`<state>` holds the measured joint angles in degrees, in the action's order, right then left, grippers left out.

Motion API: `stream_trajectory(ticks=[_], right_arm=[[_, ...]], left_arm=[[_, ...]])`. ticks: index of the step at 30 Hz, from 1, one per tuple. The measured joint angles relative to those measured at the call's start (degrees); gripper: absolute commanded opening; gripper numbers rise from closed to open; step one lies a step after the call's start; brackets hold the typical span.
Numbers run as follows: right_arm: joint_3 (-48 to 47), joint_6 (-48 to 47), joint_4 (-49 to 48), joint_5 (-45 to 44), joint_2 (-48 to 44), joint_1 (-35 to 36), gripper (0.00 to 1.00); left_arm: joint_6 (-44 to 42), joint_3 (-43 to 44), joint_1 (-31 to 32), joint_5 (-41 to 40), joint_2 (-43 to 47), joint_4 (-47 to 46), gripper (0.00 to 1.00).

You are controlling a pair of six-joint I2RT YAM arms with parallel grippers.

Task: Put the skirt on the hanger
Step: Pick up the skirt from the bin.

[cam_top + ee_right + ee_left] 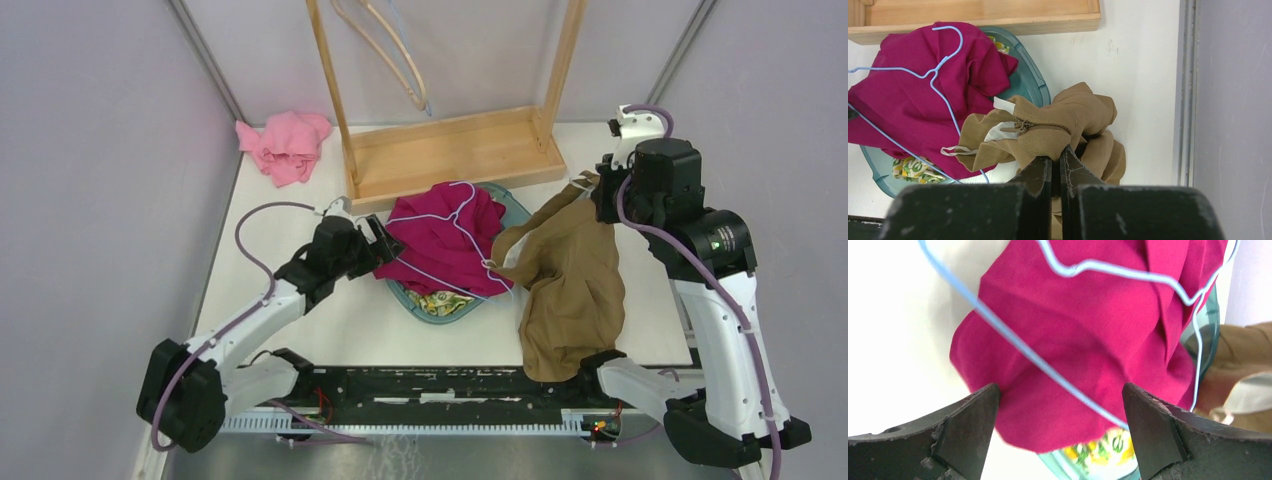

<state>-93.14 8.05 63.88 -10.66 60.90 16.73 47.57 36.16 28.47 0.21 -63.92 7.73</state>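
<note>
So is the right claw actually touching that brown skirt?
Touching. The right wrist view shows the right gripper shut, with the brown skirt pinched between its fingertips and bunched up just above them.

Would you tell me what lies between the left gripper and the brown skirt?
Between left gripper and brown skirt, the top view shows a magenta garment in a teal bin, blue wire hanger on top.

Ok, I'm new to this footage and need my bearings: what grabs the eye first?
The magenta garment heaped over a teal bin in the middle, a blue wire hanger lying on it. Beside it sprawls the tan skirt, pinched in the shut right tool, while the left tool gapes open at the garment's left edge.
</note>
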Motion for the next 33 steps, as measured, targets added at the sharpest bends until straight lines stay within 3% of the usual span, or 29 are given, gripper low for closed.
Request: stream_trajectory(ticks=[8, 12, 20, 28, 33], right_arm=[[0.2, 0.3, -0.1, 0.2, 0.2, 0.0, 0.01], [0.4, 0.7, -0.2, 0.7, 0.3, 0.0, 0.01], [0.8, 1.5, -0.4, 1.9, 0.1, 0.0, 0.01], [2.2, 2.3, -0.5, 3.3, -0.7, 0.0, 0.01], [3.8, 2.8, -1.7, 4.5, -1.2, 0.0, 0.01]], left_arm=[[-0.9, -4.9, 0.2, 0.0, 17.8, 9.4, 0.99], [-2.7, -1.5, 0.2, 1.0, 19.6, 12.4, 0.99], [-4.0, 10.0, 0.2, 5.4, 6.2, 9.3, 0.99], [-0.6, 20.0, 0.2, 12.0, -18.0, -1.3, 0.99], [0.9, 21.4, 0.2, 12.6, -24.4, -3.0, 0.96]])
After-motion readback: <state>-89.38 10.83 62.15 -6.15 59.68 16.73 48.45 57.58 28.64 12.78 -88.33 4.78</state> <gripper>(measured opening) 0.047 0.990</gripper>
